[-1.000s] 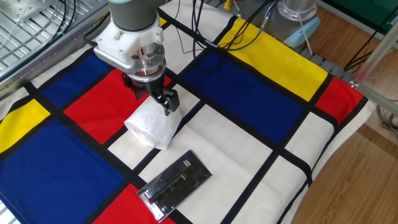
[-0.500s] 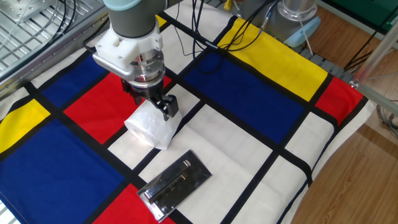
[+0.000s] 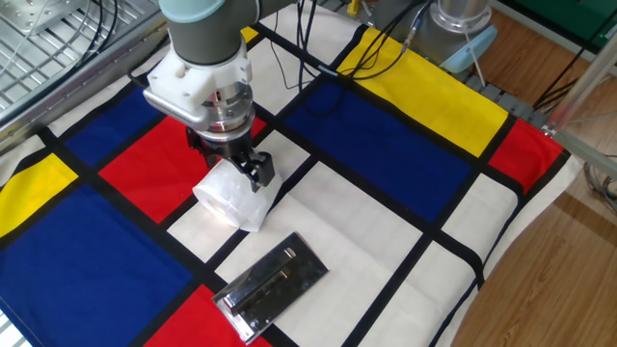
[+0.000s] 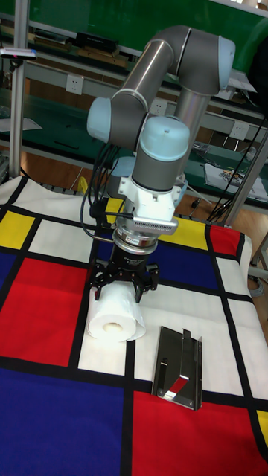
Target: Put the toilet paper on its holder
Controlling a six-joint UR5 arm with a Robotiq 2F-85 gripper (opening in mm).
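Gripper (image 4: 119,288) pointed straight down over the toilet paper (image 4: 115,315), black fingers (image 4: 97,288) spread wide to either side of the roll's upper end. No grip on anything — jaws apart and wider than the roll in the tall fixed view, though hard to say whether the tips touch the paper. In the fixed view only one finger (image 3: 259,170) plain to see, at 5 o'clock of the wrist, the other lost behind the flange; gripper (image 3: 238,166) there just above the roll's far end.

Toilet paper (image 3: 234,199) lying on its side on a white panel of the cloth (image 3: 405,154), near the black stripe bordering the red square at 10 o'clock. Hollow core facing the camera in the tall fixed view, a tan-edged hole at the roll's near end; from the fixed view, no core visible, only a rumpled white flank.

Holder (image 3: 273,286) at 5 o'clock of the roll in the fixed view, flat on the cloth, apart from the roll — a shiny dark plate with a slim bar along its length. In the tall fixed view, holder (image 4: 179,368) at 4 o'clock of the roll, raised tabs at its far end catching the light, red of the cloth mirrored near its lower edge.

Beyond, grey arm (image 4: 160,97) rising up and back toward shelving.
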